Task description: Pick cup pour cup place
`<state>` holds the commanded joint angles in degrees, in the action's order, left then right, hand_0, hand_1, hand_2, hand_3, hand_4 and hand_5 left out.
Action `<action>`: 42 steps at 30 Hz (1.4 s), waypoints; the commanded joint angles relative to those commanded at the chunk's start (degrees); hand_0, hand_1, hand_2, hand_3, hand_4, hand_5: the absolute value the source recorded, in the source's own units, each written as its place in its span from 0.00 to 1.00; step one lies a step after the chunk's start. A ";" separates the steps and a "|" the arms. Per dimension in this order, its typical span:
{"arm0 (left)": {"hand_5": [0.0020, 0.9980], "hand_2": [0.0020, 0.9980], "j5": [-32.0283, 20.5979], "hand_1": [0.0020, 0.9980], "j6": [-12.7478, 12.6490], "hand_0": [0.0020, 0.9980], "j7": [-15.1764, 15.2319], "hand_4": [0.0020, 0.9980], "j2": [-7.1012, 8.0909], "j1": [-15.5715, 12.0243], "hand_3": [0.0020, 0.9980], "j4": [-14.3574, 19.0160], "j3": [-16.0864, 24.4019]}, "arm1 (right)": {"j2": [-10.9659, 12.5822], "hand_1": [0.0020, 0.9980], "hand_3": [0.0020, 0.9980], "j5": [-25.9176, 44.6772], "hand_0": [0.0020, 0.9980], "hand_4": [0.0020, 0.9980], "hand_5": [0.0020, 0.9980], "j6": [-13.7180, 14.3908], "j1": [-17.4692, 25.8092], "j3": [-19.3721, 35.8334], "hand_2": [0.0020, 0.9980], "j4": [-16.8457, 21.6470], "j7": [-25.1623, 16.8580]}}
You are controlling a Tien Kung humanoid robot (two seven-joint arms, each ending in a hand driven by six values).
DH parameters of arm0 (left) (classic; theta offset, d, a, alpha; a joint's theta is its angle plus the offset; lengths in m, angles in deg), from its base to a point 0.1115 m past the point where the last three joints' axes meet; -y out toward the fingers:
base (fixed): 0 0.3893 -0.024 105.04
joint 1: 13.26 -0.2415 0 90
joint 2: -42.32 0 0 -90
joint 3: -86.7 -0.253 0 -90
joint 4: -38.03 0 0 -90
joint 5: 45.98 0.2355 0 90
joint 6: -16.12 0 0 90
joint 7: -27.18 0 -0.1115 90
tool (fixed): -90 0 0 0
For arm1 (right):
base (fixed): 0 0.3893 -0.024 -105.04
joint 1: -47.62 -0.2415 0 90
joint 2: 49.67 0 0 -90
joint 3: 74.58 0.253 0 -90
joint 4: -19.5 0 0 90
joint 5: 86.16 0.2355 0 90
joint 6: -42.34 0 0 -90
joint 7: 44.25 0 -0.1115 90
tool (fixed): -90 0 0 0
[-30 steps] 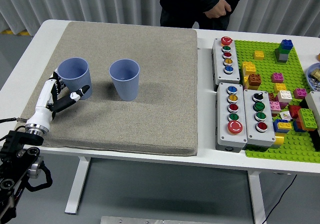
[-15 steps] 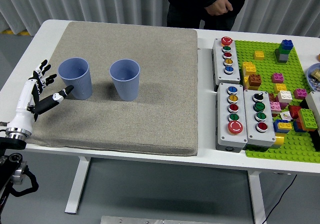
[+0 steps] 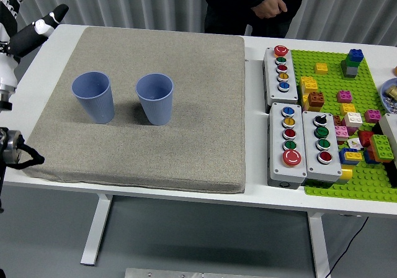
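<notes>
Left cup (image 3: 94,97) and right cup (image 3: 154,98): same spots as a second ago, upright, side by side but apart on the grey mat (image 3: 186,141), left-centre. Both periwinkle-blue plastic, tapered, mouths up; contents not discernible. My left hand (image 3: 25,17) was beside the left cup then, thumb at its wall; now lifted away to the upper-left corner, well clear of both cups. Fingers released and spread, gripping nothing, partly cut off by the frame edge. Forearm rises along the left edge. Person's hand (image 3: 270,6) rests at the far side.
</notes>
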<state>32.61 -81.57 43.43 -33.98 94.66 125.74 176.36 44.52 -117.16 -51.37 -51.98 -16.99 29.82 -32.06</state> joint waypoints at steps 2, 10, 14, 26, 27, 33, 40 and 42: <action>0.41 1.00 -0.12 0.86 -0.01 0.84 0.17 0.99 -0.76 1.44 0.99 -1.04 0.11 | 0.01 0.68 0.64 -0.09 0.68 0.42 0.16 0.01 -0.13 0.05 0.69 0.00 0.00; 0.44 0.96 -3.78 0.83 -1.70 0.82 2.40 0.98 -2.79 2.11 0.97 -3.61 0.99 | -0.11 0.68 0.64 0.25 0.68 0.42 0.16 0.14 -0.47 -0.03 0.69 0.00 -0.08; 1.00 0.89 -12.08 0.78 0.62 0.78 2.73 0.81 -3.18 2.01 0.91 -5.98 1.02 | -0.12 0.68 0.64 0.00 0.68 0.43 0.16 0.12 -0.56 -0.01 0.69 0.00 -0.01; 1.00 0.90 -15.19 0.79 1.20 0.79 1.91 0.80 -3.35 1.86 0.91 -7.29 2.56 | -0.09 0.68 0.64 -0.11 0.68 0.43 0.16 0.06 -0.59 0.00 0.69 0.00 -0.05; 1.00 0.90 -15.07 0.79 1.18 0.79 1.90 0.80 -3.35 1.87 0.91 -7.27 2.54 | -0.10 0.68 0.64 -0.09 0.68 0.43 0.16 0.06 -0.59 0.00 0.69 0.00 -0.06; 1.00 0.90 -14.26 0.80 1.20 0.79 1.73 0.80 -3.38 1.84 0.91 -7.57 2.67 | -0.13 0.68 0.64 0.07 0.68 0.43 0.16 0.09 -0.60 -0.02 0.69 0.00 -0.09; 1.00 0.90 -13.67 0.80 1.26 0.80 1.69 0.80 -3.29 1.65 0.91 -8.02 3.61 | -0.17 0.68 0.64 -0.16 0.68 0.43 0.16 0.04 -0.54 0.07 0.69 0.00 -0.04; 1.00 0.90 -13.42 0.80 1.29 0.80 1.71 0.80 -3.35 1.67 0.91 -8.23 3.98 | -0.18 0.68 0.64 -0.16 0.68 0.43 0.16 0.04 -0.58 0.09 0.69 0.00 -0.03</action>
<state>19.19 -80.28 45.13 -37.33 96.33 117.51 180.35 44.34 -117.32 -51.33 -52.56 -16.90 29.82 -32.09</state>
